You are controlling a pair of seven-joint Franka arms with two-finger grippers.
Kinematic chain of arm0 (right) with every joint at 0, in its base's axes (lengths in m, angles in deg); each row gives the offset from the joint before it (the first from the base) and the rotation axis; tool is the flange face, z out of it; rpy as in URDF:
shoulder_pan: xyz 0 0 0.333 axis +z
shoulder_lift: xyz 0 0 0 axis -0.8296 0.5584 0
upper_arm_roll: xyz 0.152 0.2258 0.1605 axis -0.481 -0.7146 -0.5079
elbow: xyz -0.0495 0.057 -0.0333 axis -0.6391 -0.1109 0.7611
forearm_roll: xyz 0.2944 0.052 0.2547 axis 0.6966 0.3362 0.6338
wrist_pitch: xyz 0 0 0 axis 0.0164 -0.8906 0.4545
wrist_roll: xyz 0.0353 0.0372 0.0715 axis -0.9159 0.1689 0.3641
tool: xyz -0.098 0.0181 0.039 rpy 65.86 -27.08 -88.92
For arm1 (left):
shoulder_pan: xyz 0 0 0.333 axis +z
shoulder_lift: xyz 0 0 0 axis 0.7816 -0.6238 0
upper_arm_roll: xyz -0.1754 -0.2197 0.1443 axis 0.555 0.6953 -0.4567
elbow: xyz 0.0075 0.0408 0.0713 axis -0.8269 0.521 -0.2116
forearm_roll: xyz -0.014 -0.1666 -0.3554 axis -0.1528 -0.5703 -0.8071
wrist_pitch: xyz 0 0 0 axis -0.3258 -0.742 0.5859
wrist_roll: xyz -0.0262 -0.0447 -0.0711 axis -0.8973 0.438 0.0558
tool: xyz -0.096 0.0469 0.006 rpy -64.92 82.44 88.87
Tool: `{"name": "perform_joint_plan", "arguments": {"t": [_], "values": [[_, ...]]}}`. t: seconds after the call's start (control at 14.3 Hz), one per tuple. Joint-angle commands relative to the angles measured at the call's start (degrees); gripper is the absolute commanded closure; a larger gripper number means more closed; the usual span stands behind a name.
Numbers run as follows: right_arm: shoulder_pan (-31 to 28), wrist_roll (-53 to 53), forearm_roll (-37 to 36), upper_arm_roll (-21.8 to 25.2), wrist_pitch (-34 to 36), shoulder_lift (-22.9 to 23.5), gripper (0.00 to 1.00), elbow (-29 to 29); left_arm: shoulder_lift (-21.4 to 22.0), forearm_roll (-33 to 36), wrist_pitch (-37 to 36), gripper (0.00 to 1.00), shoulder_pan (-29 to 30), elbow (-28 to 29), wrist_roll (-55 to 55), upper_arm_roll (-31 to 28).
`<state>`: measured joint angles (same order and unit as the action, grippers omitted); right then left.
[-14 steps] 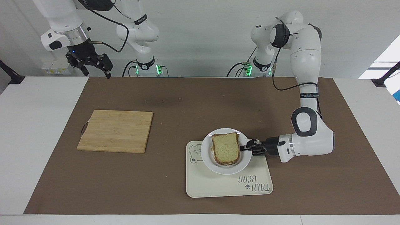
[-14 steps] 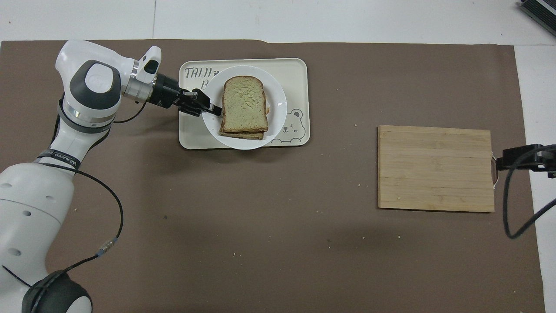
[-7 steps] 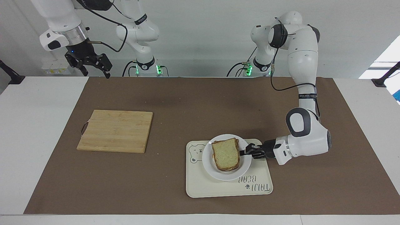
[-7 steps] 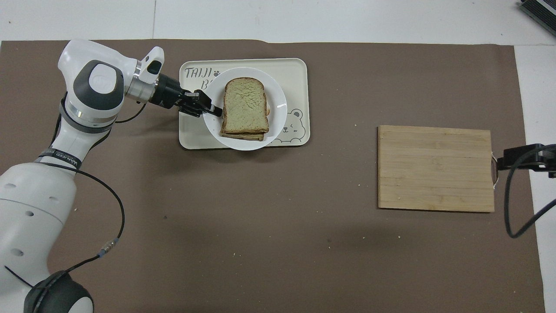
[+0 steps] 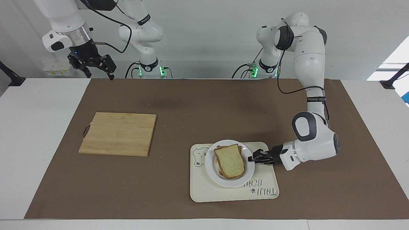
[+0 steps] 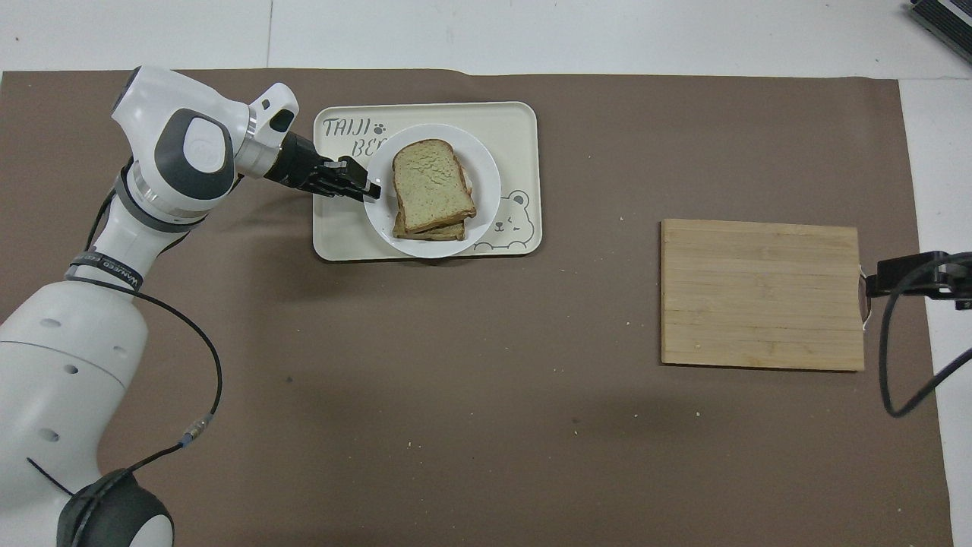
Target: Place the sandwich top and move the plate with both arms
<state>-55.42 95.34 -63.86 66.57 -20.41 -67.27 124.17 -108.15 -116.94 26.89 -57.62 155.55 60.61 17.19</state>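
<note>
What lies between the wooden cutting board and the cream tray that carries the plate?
Nothing: between the cutting board and the tray under the plate only the bare brown mat shows, clearest in the overhead view.

Top slice (image 6: 431,184) hides nearly all of the lower slice (image 6: 427,230); only a strip shows at its 6 o'clock edge, filling not visible. Plate (image 6: 486,173) covers part of the tray (image 6: 425,249) lettering. Right gripper (image 6: 908,275) cut by the overhead frame edge at 3 o'clock. Left gripper (image 5: 254,157) at the plate rim: contact and finger gap too small to tell.
</note>
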Motion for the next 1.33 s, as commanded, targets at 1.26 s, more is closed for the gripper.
{"name": "perform_joint_plan", "arguments": {"t": [1.26], "values": [[1.47, -4.08, -1.64, -0.44, -1.60, 3.75, 0.00, -4.45, 30.53, 38.25, -12.11, 0.00, 3.40, 7.68, -15.53, -2.28]]}}
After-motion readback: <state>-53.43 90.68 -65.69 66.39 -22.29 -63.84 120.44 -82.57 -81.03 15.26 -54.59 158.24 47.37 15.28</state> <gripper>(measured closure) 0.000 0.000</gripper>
